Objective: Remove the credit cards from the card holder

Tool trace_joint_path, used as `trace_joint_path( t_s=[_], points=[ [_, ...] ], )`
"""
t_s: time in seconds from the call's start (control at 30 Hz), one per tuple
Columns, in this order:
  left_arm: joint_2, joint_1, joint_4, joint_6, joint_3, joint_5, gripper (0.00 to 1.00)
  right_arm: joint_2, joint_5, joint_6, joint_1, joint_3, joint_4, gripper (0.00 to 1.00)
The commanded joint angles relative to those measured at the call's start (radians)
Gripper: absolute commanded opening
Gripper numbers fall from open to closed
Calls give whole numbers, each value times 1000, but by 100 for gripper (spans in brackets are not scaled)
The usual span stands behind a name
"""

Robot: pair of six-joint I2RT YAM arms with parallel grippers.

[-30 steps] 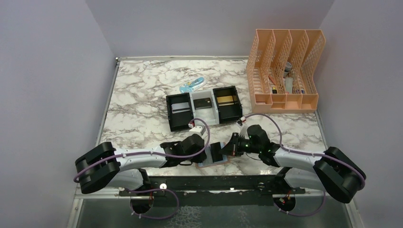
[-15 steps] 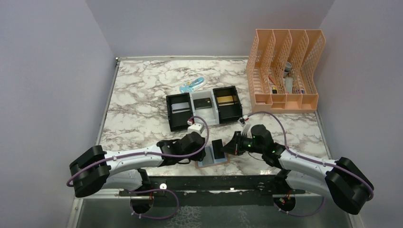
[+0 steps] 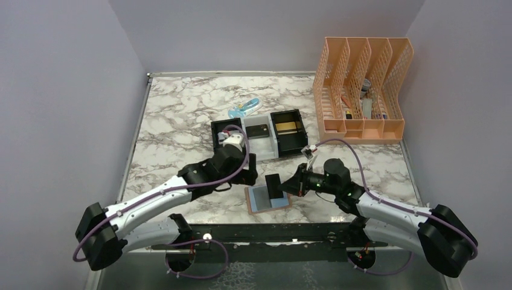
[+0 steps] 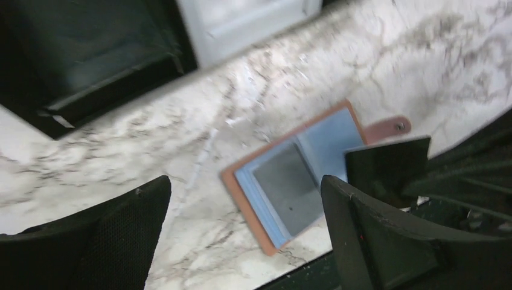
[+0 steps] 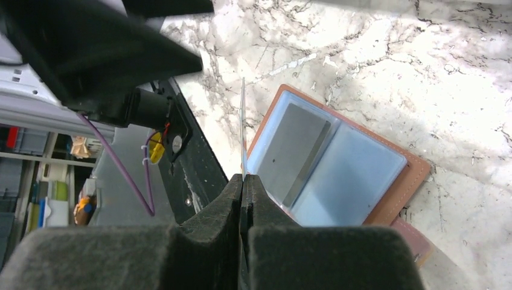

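The card holder (image 3: 268, 199) lies open on the marble near the table's front edge, tan outside with pale blue pockets. A grey card (image 5: 293, 154) sits in one of its pockets, also visible in the left wrist view as a grey card (image 4: 290, 187). My right gripper (image 5: 243, 178) is shut on a dark credit card (image 3: 275, 184), held upright just above the holder (image 5: 362, 181) and seen edge-on as a thin card (image 5: 243, 121). My left gripper (image 4: 244, 184) is wide open and empty, up and left of the holder (image 4: 241, 187), near the tray.
A black-and-white three-compartment tray (image 3: 275, 145) stands behind the holder, with a dark card (image 3: 259, 128) and a gold card (image 3: 287, 125) in it. A peach file organiser (image 3: 362, 90) is at the back right. A blue-white object (image 3: 244, 109) lies behind the tray.
My left gripper has opened and drawn back up and left from the card holder toward the tray. The right gripper stays shut on the dark card, now raised clear of the uncovered holder.
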Motion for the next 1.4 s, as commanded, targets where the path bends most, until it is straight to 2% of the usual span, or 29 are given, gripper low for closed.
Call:
trace_joint_path(
  t_s=[0.0,0.13,0.27,0.5,0.87,1.07,1.37],
  points=[
    [-124,174,-70,98,29,97,99,-41,-28,-44,-6,-24,44,1],
    [-208,287,-109,151,43,102,99,-67,-34,-61,-6,-38,40,1],
    [-233,331,-174,187,62,-26,99,-98,-25,-71,-6,-57,40,1],
    [-264,357,-189,199,20,-228,99,-149,-2,-143,-6,-42,23,1],
    [-402,358,-214,159,-15,-277,99,-149,75,-320,-5,67,64,1],
    [-418,358,-215,156,-23,-264,99,-81,128,-487,-5,157,90,1],
    [-402,359,-222,163,-19,-254,99,75,215,-901,-4,268,89,1]
  ],
)
